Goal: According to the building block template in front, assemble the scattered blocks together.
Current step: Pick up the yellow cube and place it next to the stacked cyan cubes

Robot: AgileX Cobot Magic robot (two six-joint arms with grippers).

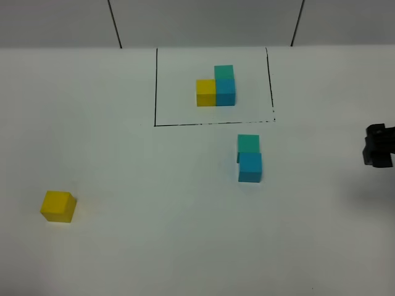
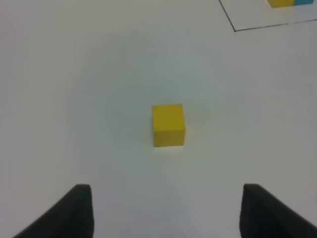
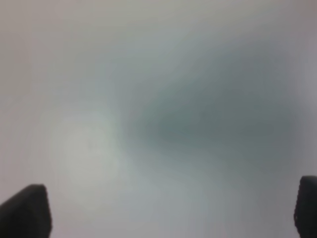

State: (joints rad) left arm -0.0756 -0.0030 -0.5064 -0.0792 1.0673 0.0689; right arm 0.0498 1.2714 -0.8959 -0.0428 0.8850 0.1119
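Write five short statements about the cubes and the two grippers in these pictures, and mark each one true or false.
1. The loose yellow cube lies far from the other two loose cubes. True.
2. The loose teal cube stands right next to the loose blue cube, on its far side. True.
3. The left gripper holds the loose yellow cube. False: its jaws stand open and empty, and the cube rests on the table ahead of it, untouched.
4. The loose blue cube sits inside the black frame. False: it lies outside the frame, on the near side of its front line.
5. The right gripper is open with nothing between its fingers. True.
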